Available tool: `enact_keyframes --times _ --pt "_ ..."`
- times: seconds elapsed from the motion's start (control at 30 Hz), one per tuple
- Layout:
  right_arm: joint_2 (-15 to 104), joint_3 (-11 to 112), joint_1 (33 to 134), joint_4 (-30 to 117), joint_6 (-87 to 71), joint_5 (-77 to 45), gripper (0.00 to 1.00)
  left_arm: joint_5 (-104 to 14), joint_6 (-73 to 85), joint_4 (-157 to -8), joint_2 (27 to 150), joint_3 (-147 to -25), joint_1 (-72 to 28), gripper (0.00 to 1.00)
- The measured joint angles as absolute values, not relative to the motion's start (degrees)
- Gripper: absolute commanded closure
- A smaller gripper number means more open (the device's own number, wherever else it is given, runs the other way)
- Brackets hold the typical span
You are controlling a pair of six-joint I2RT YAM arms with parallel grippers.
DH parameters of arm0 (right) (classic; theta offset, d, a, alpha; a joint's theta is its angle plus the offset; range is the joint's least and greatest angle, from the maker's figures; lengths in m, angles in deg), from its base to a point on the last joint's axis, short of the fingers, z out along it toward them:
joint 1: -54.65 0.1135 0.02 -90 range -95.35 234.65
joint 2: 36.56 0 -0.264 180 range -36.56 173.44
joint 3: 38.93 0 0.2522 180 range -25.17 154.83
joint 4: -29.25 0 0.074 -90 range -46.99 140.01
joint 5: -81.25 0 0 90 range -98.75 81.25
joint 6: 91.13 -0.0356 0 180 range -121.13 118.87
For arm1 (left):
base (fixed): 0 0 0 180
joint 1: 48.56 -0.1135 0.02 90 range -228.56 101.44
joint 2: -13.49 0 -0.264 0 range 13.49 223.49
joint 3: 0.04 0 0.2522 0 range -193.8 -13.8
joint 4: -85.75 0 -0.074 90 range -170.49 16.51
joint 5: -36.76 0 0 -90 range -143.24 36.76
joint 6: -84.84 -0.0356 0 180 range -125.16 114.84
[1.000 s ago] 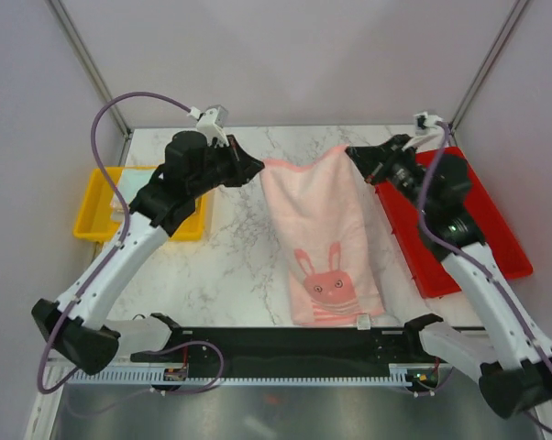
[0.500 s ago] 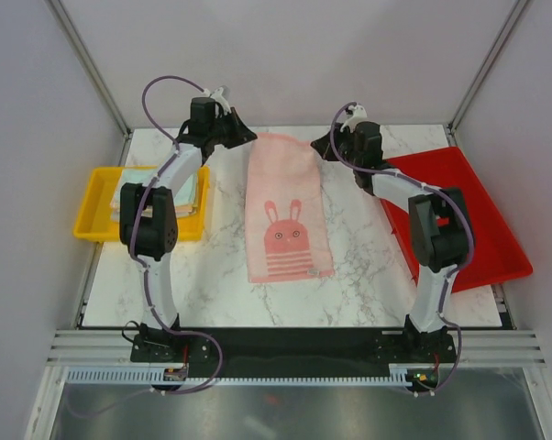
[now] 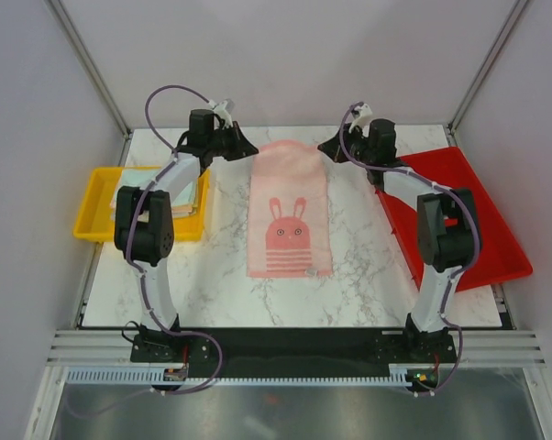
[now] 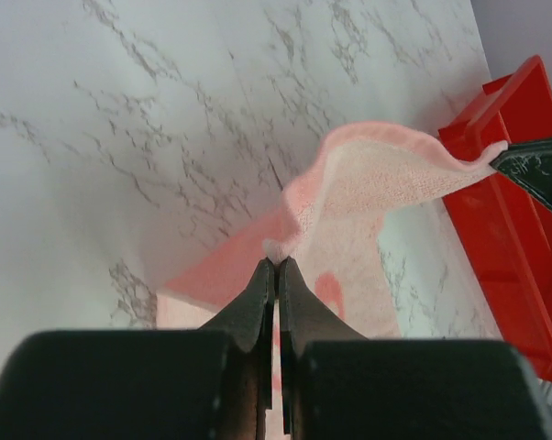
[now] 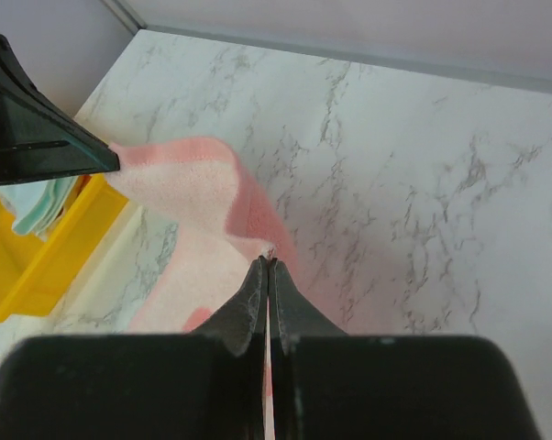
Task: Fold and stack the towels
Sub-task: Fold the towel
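Observation:
A pink towel (image 3: pixel 290 220) with a rabbit print lies lengthwise on the marble table (image 3: pixel 368 257), its far edge lifted. My left gripper (image 3: pixel 250 149) is shut on the far left corner, and my right gripper (image 3: pixel 323 147) is shut on the far right corner. In the left wrist view the closed gripper (image 4: pixel 277 263) pinches a corner of the towel (image 4: pixel 386 174), which sags between the two holds. The right wrist view shows the other closed gripper (image 5: pixel 268 261) holding its corner of the towel (image 5: pixel 189 179). Folded towels (image 3: pixel 192 191) sit in the yellow bin.
The yellow bin (image 3: pixel 94 213) stands at the left table edge, a mint cloth (image 5: pixel 39 203) showing inside it. A red tray (image 3: pixel 482 220) lies at the right. Both arms reach far across the table toward the back wall.
Both arms have stretched toward the back, dragging the towel away from the near edge. It now lies flatter in the middle of the table, rabbit upright in view.

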State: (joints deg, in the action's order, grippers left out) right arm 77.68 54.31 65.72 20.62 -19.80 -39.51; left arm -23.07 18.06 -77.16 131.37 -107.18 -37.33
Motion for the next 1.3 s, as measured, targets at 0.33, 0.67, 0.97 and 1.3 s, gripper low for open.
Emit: enact_keyframes --times 0.33,0.67,0.97,1.3 --pt "53.98 27.97 66.14 21.36 -19.34 -41.3 1.0 -20.18 17.39 -77.68 114.5 -85.24 -36.88 0.98" --pt "45.96 15.01 70.18 22.28 -21.09 -40.6 1.0 -22.48 17.25 -77.62 104.29 -71.64 -33.38 0.98" --pt "38.68 8.98 72.23 24.34 -21.79 -37.85 1.0 -26.5 17.34 -75.91 98.81 -65.02 -31.35 0.98" --pt "33.35 4.32 72.43 25.1 -23.5 -36.98 1.0 -29.12 17.98 -73.95 93.8 -60.69 -28.68 0.98"
